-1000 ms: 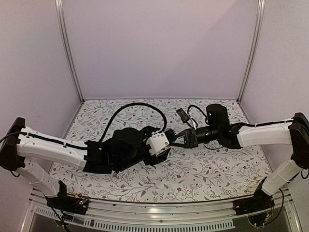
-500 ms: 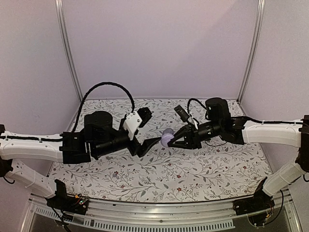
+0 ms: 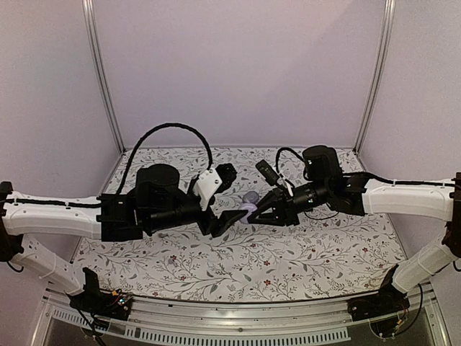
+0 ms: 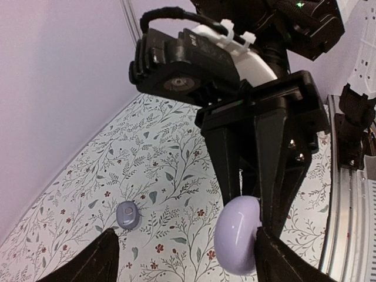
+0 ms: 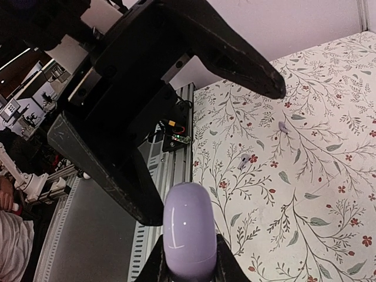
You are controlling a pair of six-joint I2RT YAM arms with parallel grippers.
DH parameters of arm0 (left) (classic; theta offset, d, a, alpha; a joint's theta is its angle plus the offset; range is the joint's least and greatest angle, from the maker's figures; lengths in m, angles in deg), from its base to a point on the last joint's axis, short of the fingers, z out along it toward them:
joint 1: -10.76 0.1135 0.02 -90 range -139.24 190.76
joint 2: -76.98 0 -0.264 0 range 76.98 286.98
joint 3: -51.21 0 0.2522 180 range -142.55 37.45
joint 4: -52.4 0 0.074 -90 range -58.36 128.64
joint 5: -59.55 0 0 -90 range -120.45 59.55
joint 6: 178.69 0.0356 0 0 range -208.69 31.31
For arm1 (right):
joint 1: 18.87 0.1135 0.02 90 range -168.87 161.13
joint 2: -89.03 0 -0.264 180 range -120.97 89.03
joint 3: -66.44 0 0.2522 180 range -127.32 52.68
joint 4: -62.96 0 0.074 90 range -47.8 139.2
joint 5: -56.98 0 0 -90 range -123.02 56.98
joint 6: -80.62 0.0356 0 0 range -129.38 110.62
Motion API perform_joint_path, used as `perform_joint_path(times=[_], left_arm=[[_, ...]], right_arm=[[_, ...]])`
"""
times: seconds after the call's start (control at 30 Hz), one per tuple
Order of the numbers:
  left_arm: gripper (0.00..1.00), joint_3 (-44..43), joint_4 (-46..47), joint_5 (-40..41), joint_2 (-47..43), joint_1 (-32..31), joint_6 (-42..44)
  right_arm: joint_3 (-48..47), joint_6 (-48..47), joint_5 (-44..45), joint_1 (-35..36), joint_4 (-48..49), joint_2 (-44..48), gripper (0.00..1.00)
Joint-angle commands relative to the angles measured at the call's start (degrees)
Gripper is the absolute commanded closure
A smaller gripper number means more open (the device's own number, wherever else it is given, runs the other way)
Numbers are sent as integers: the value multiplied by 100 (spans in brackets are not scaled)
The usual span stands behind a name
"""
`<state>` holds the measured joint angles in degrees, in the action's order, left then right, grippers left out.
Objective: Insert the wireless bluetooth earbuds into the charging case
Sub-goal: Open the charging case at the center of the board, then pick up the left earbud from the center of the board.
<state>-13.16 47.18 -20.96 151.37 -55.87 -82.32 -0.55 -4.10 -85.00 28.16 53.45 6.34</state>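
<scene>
Lavender glossy rounded charging case (image 4: 238, 235) pinched in right gripper (image 3: 253, 213), aloft over mid-table, lid looks closed, long axis running out along fingers. Left gripper (image 4: 191, 261) spread wide, empty, facing case head-on, nearer arm. Two tiny greyish-lavender earbuds (image 4: 127, 214) on floral cloth (image 3: 302, 267) below.

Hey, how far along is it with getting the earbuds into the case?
Done: the charging case is lifted off the cloth, clamped in the right gripper. In hand: the open left gripper sits beside it. Left: the case looks shut, and two earbuds lie on the cloth, not yet picked up.
</scene>
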Motion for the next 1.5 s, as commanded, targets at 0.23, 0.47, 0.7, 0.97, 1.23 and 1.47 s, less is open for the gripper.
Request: perform_joint_path(times=[0.23,0.47,0.7,0.97,1.23,1.47], left_arm=[[23,-265,-188,459,167,89,22],[24,-180,-138,506,-148,379,-90],[24,-111,-221,340,-285,560,-292],[24,-72,-1536,-609,-730,1690,-1924],[28,496,-3615,-674,-1546,2492,-4037],[28,1718,-3776,-768,-2863,3085,-5281]], right_arm=[[-101,-59,23,136,7,182,100],[-57,-199,-127,131,-49,141,100],[6,-307,59,131,-34,218,100],[369,-352,280,103,237,308,100],[921,-560,414,17,819,531,100],[1677,-897,835,17,1915,886,100]])
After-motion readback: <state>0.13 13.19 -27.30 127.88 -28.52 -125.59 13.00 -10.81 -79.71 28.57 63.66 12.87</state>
